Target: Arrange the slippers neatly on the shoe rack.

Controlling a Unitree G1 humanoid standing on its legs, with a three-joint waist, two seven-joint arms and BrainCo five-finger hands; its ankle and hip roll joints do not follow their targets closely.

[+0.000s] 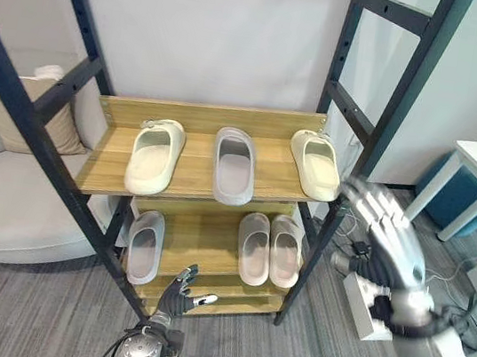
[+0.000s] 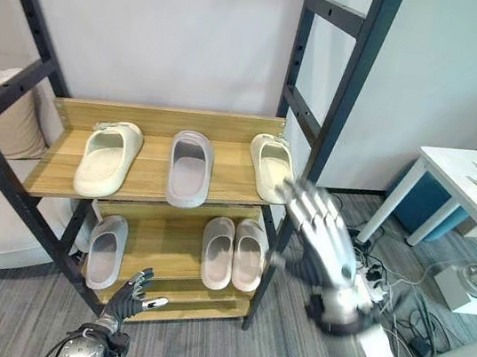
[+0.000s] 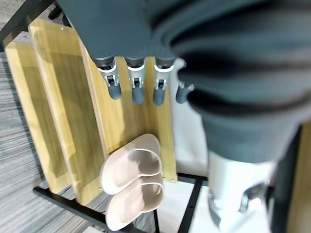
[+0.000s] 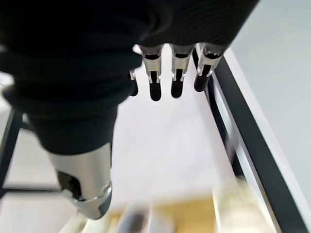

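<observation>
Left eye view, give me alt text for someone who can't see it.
A wooden shoe rack holds three slippers on its upper shelf and three on the lower shelf. The open right hand is raised beside the rack's right post; the open left hand is low in front.

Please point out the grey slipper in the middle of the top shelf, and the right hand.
grey slipper (image 1: 234, 165), left eye view, on its strap.
right hand (image 1: 394, 239), left eye view, on the back of the hand.

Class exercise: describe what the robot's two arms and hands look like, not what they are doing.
Both arms are silver-grey metal. The left hand and right hand have silver fingers with dark tips; a dark ribbed cover wraps the base of each thumb.
</observation>
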